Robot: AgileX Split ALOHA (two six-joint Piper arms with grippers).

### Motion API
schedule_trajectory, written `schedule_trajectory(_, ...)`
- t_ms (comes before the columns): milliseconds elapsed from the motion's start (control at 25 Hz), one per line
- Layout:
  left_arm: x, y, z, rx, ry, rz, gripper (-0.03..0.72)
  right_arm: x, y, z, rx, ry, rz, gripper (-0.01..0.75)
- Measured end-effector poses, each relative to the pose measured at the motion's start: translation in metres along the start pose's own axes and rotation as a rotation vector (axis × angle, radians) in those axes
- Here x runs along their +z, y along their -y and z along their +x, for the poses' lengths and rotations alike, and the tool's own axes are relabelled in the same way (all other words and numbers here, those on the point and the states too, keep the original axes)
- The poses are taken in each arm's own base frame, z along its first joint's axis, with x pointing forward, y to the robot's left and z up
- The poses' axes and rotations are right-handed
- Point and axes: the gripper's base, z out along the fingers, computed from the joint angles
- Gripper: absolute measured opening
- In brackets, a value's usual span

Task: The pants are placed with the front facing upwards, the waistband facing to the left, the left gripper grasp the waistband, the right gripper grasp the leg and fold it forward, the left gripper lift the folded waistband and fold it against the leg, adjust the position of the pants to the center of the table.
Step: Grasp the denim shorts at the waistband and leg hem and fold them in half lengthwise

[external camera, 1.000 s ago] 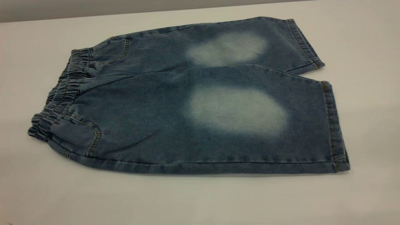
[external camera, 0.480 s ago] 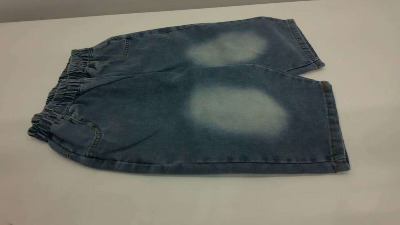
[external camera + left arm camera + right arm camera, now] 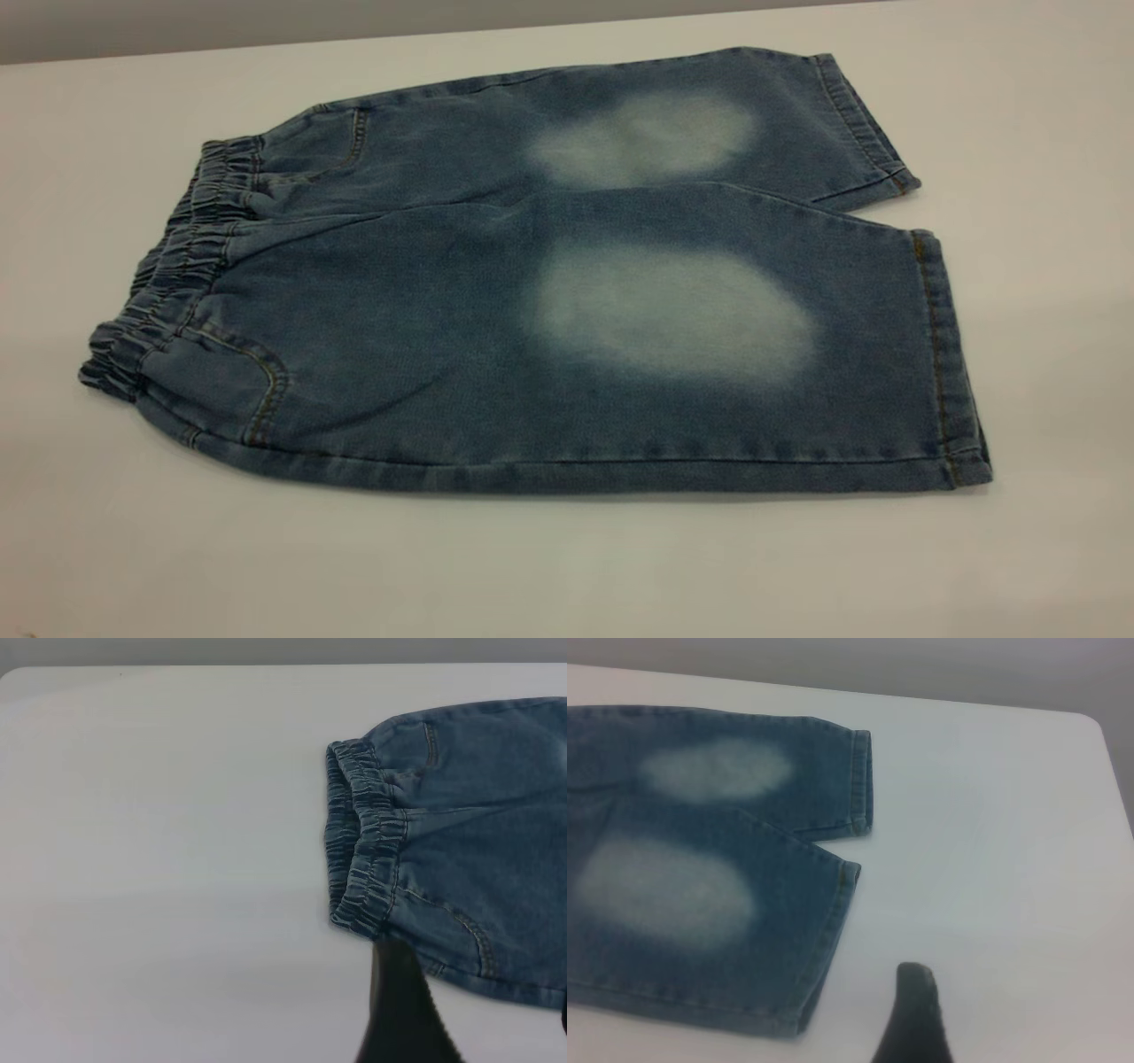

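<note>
Lying flat on the table, the pants go ungrasped, both grippers' states unclear, so the left gripper should probably pinch both waistband layers squarely.

pants flat on table, waistband left, legs right

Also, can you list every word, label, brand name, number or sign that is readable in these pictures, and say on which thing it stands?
None: no view shows any text.
Blue denim pants with pale faded patches: tan stitching only, no lettering or tag visible.
Gathered elastic waistband: no label visible.
Plain white table: no marks.
Dark gripper fingers: nothing printed.
</note>
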Motion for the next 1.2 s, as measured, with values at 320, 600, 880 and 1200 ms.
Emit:
schedule_trajectory(320, 0.0, 0.0, 0.0, 0.001, 0.0, -0.001, 0.392, 0.0, 0.0, 0.0, -0.001, 0.0, 0.0, 0.479)
schedule_trajectory(600, 0.002, 0.0, -0.001, -0.018, -0.017, -0.002, 0.392, 0.0, 0.0, 0.0, 0.007, 0.0, 0.0, 0.479)
schedule_trajectory(880, 0.018, -0.004, -0.035, -0.113, -0.064, -0.057, 0.392, -0.007, -0.003, -0.026, 0.142, 0.103, -0.049, 0.479)
schedule_trajectory(1200, 0.083, 0.01, -0.081, -0.238, -0.167, 0.069, 0.392, 0.029, -0.002, -0.08, 0.243, -0.017, -0.168, 0.479)
